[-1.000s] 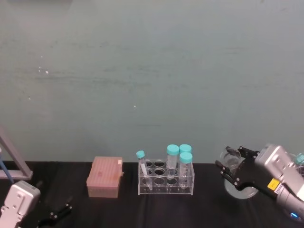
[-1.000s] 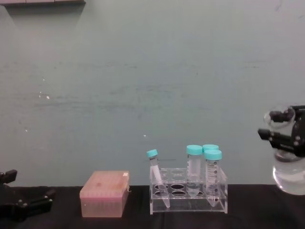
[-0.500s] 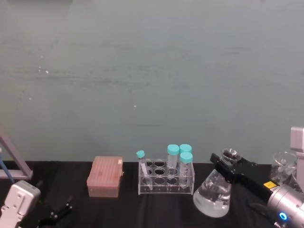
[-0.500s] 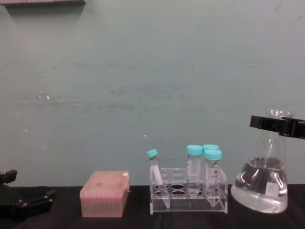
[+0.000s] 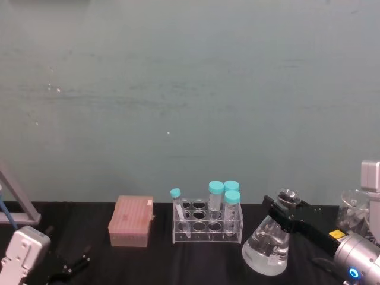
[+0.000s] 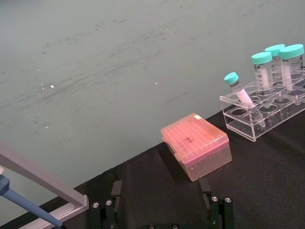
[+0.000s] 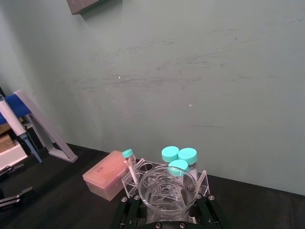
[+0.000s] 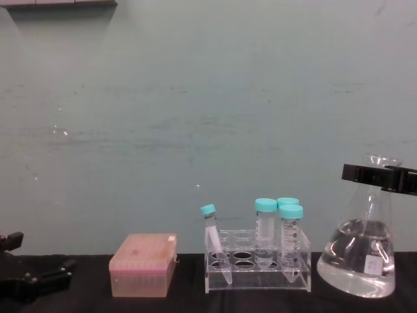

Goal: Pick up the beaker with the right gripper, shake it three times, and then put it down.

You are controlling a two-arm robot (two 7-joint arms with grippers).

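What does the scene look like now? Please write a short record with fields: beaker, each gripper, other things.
beaker: tilted, right of the tube rack, clear liquid inside, base on or just above the table
right gripper: shut on the beaker's neck
left gripper: open, parked low at the table's left
tube rack: clear, holds four teal-capped tubes, one tilted
pink box: closed, left of the rack
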